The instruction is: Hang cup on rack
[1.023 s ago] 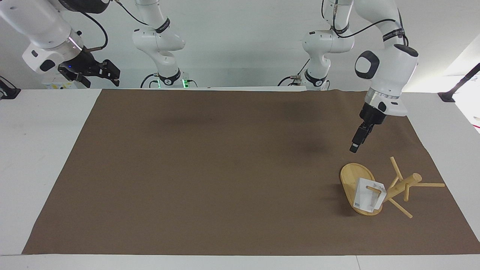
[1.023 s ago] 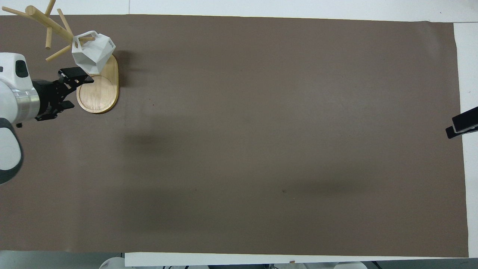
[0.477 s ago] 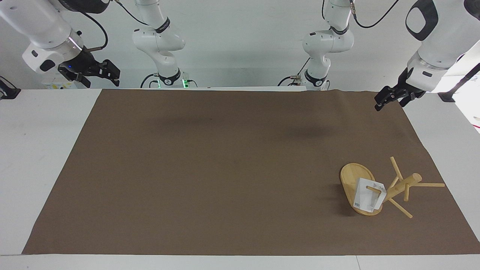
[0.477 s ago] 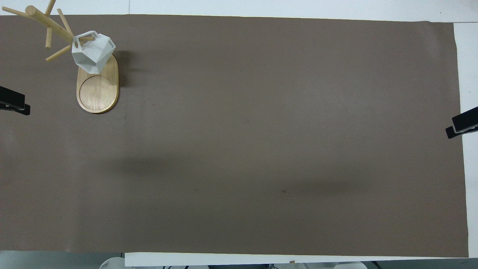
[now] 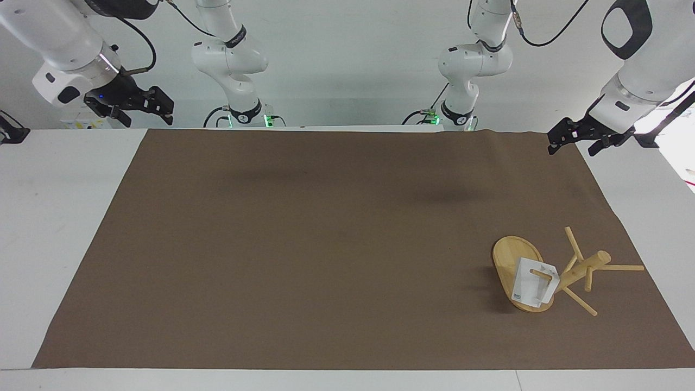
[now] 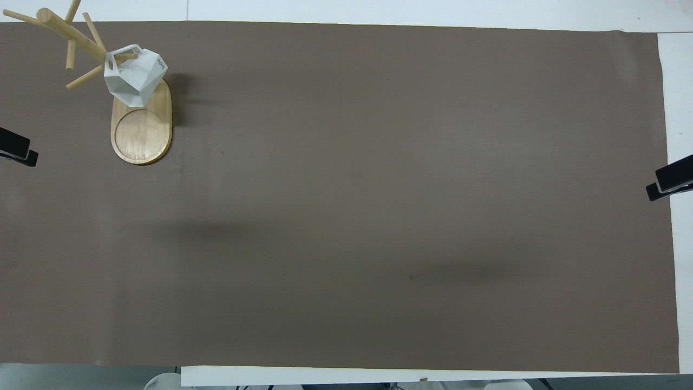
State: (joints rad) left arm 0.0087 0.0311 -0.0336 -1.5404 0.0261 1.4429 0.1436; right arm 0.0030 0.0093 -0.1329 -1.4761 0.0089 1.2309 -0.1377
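Observation:
The white faceted cup (image 5: 534,287) hangs by its cut-out handle on a peg of the bamboo rack (image 5: 583,269), over the rack's oval base (image 5: 506,256). The rack stands on the brown mat toward the left arm's end, far from the robots. In the overhead view the cup (image 6: 135,77) hangs above the rack's base (image 6: 142,135). My left gripper (image 5: 574,142) is open and empty, raised over the mat's corner near its own base, well apart from the rack; only its tip (image 6: 16,153) shows from overhead. My right gripper (image 5: 142,107) is open and empty and waits at its end.
A brown mat (image 5: 326,244) covers most of the white table (image 5: 54,217). The right gripper's tip (image 6: 669,184) shows at the mat's edge in the overhead view. Nothing else stands on the mat.
The left gripper has drawn back and up from just beside the rack to the mat's corner near its base. The cup stays hanging on the peg. The right arm has not moved.

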